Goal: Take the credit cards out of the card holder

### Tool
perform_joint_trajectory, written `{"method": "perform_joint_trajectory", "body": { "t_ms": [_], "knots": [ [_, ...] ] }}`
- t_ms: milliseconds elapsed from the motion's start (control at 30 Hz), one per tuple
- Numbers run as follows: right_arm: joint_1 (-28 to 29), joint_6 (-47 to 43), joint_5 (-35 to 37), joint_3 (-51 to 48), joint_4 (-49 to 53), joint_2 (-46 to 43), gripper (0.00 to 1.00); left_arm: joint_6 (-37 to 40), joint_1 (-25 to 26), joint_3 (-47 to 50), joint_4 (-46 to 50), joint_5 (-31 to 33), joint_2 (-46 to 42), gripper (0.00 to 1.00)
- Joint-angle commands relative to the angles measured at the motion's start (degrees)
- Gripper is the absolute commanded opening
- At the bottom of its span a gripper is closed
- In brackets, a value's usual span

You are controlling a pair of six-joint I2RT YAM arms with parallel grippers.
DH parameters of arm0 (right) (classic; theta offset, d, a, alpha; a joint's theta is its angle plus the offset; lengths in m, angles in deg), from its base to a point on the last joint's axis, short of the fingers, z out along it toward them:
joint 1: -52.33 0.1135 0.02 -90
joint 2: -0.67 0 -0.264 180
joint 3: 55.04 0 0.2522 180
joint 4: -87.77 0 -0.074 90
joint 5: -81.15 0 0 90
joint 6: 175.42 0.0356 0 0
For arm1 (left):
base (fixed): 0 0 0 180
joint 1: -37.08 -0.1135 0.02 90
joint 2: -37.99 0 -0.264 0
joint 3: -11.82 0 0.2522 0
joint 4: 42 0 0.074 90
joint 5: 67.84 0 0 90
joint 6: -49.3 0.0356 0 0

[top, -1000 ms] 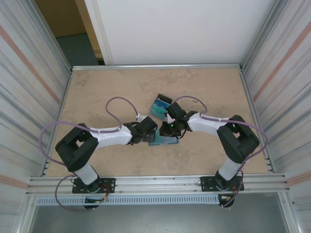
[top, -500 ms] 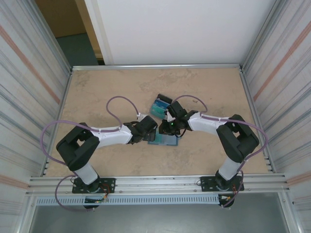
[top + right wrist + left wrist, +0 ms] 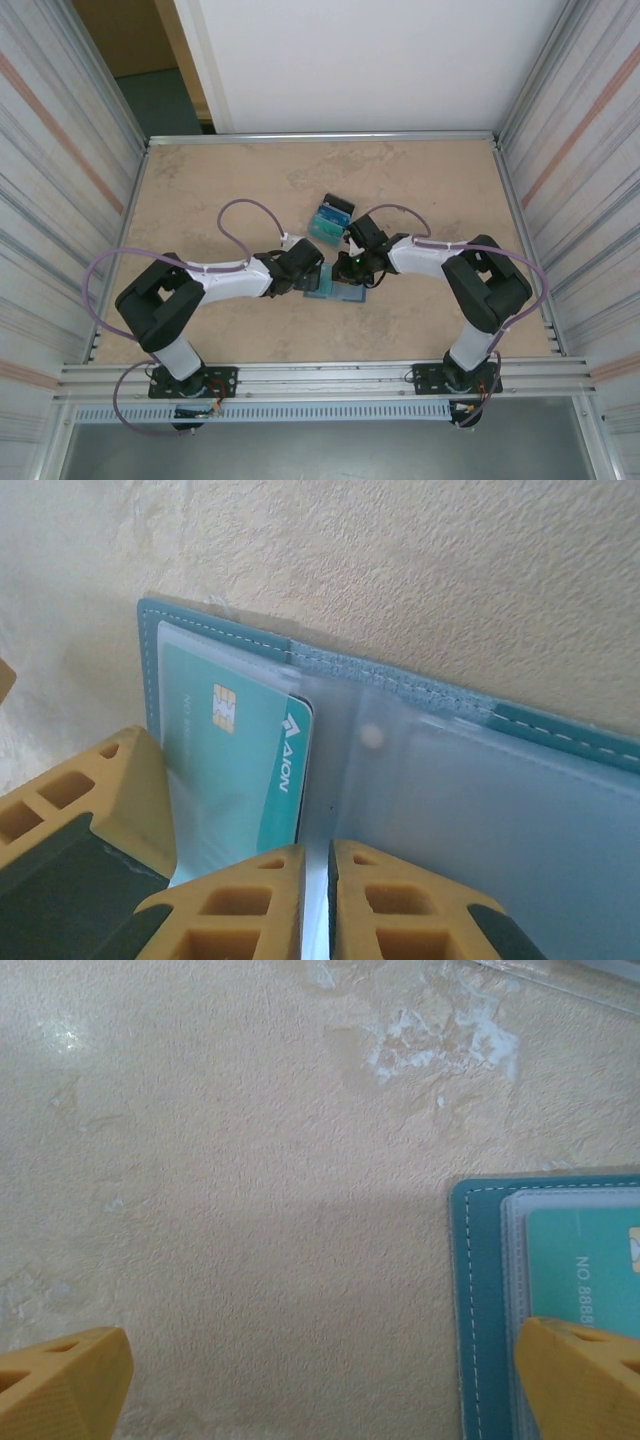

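Note:
The card holder (image 3: 340,292) lies open on the table between both arms, teal edge out and pale lining up. A teal-green credit card (image 3: 240,760) sits in its left clear pocket; the right pocket (image 3: 480,790) looks bare. My right gripper (image 3: 318,852) is closed to a thin slit at the holder's middle fold, with pale clear sleeve in the slit. In the top view it (image 3: 350,272) is over the holder's far edge. My left gripper (image 3: 325,1360) stands wide open, one fingertip (image 3: 580,1380) over the holder's (image 3: 482,1290) card end, the other over bare table.
A small clear tray with a black end (image 3: 328,218) lies just beyond the holder, with teal and blue cards in it. Metal walls ring the tan table (image 3: 200,190). Open surface stretches to the left and the far side.
The right gripper has shifted slightly to the right and toward the near edge, its jaws narrowing a little. The holder has slid a touch to the left. The left gripper holds still, open.

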Motion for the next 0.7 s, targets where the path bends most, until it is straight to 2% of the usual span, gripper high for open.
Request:
{"method": "perform_joint_trajectory", "body": {
  "t_ms": [0, 400, 667],
  "knots": [
    [-0.35, 1.75, -1.21, -1.04, -1.64, -0.35, 0.14, -0.7, -0.31, 1.68, 4.58, -0.46, 0.59, 0.99],
    [-0.4, 3.59, -4.12, -2.27, -5.97, -0.06, 0.13, -1.35, 0.47, 0.9, 6.04, -0.2, 0.78, 0.99],
    [-0.83, 3.63, -1.67, -3.16, -3.89, -3.21, 0.13, -4.07, 1.15, -0.13, 9.12, 0.41, 0.62, 0.98]
  ]
}}
